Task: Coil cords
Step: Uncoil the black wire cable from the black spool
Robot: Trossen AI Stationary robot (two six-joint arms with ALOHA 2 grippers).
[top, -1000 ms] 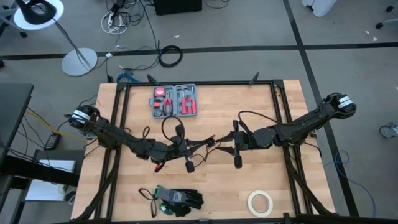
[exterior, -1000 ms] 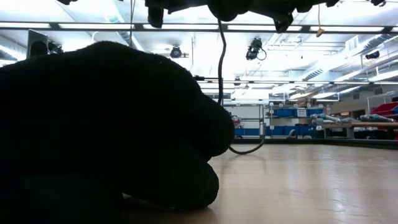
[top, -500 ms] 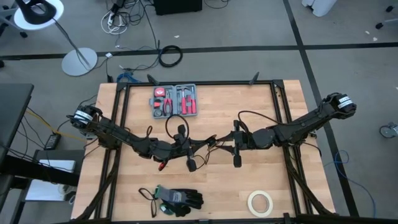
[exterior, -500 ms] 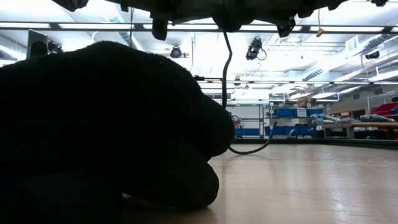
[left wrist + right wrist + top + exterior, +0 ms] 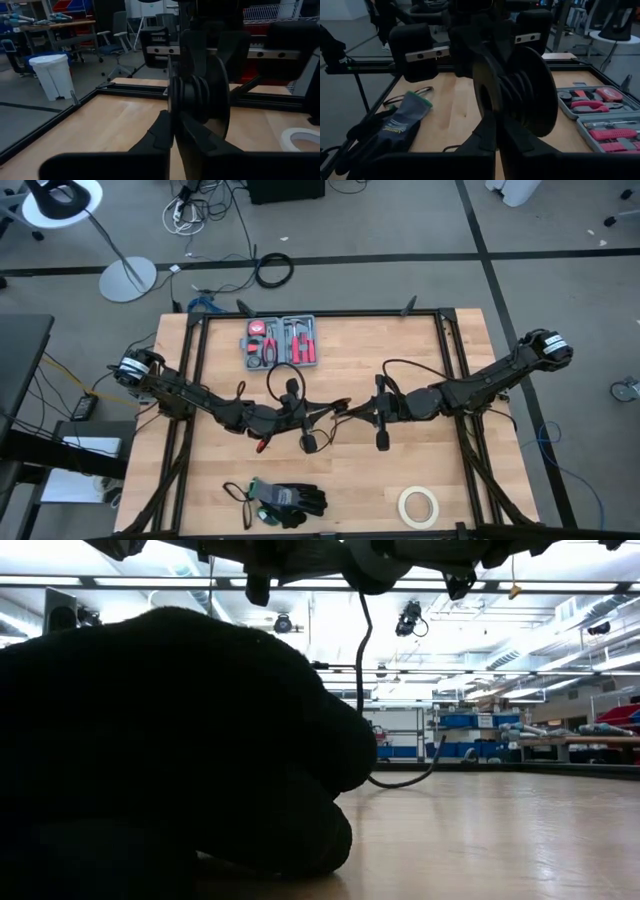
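As both arms reach in from opposite edges of the table [image 5: 400, 350], they meet nose to nose over its middle, up off the wood. The left gripper [image 5: 322, 416] comes from the left edge and the right gripper [image 5: 352, 412] from the right edge, and they are just about touching.

And there's the cord [image 5: 200, 95]! Through the left wrist camera it shows as a tight round coil standing on edge, ridged with its wraps, right past the left fingers [image 5: 160, 132]. Those fingers are drawn together and pinch the coil's rim. Same story on the other side: the right fingers [image 5: 485, 132] are pressed together on the rim of the same coil [image 5: 517, 95].

Not all of the cord is wound, though. From above, a loose loop [image 5: 272, 376] hangs below the grippers. At table level, a strand [image 5: 360, 660] hangs straight down from the arms and another stretch curls along the wood farther back.

The open tool case sits by one long edge of the table. By the opposite long edge lie the black gloves [image 5: 290, 500], which fill most of the table-level picture as a dark mound. A roll of tape [image 5: 418, 505] lies flat near the corner of that same edge on the right arm's side, well apart from the gloves.
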